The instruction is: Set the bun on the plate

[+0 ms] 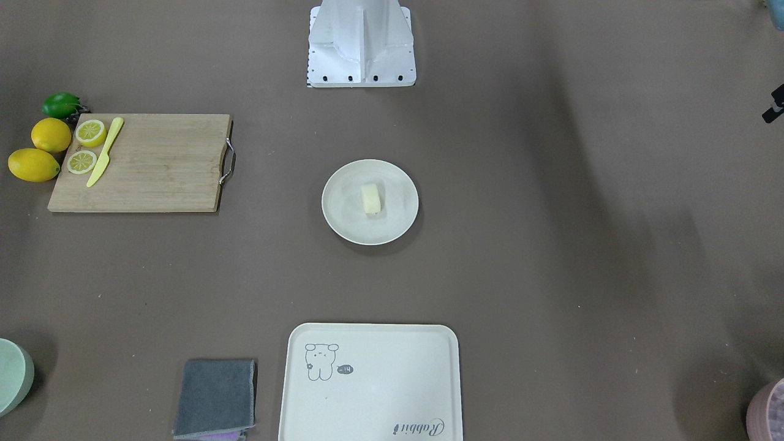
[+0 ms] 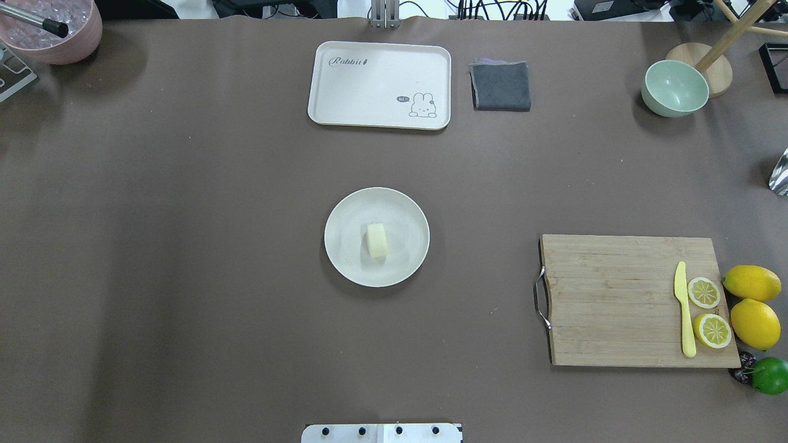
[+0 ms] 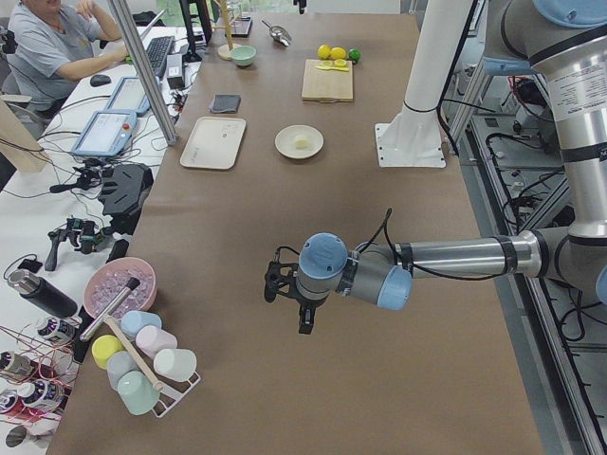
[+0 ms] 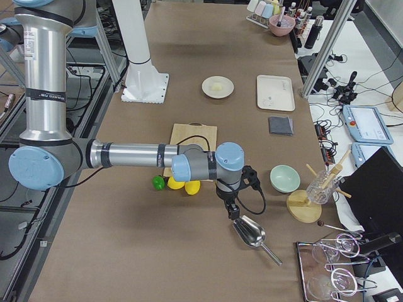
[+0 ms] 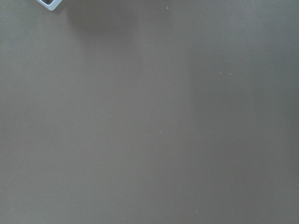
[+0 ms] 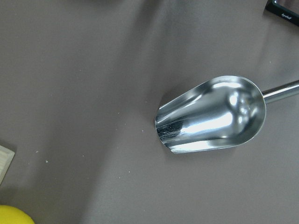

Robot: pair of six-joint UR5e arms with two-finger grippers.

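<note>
Claw state: apart for left claw (image 3: 305,324); couldn't tell apart or together for right claw (image 4: 232,211). Found bun (image 2: 377,239) on plate (image 2: 403,212), between both, well apart. Judged risk: knocking scoop (image 6: 210,114) just below right claw if lowered.

A wooden cutting board (image 2: 615,301) holds a yellow knife (image 2: 684,311) and lemon halves (image 2: 703,292).
</note>
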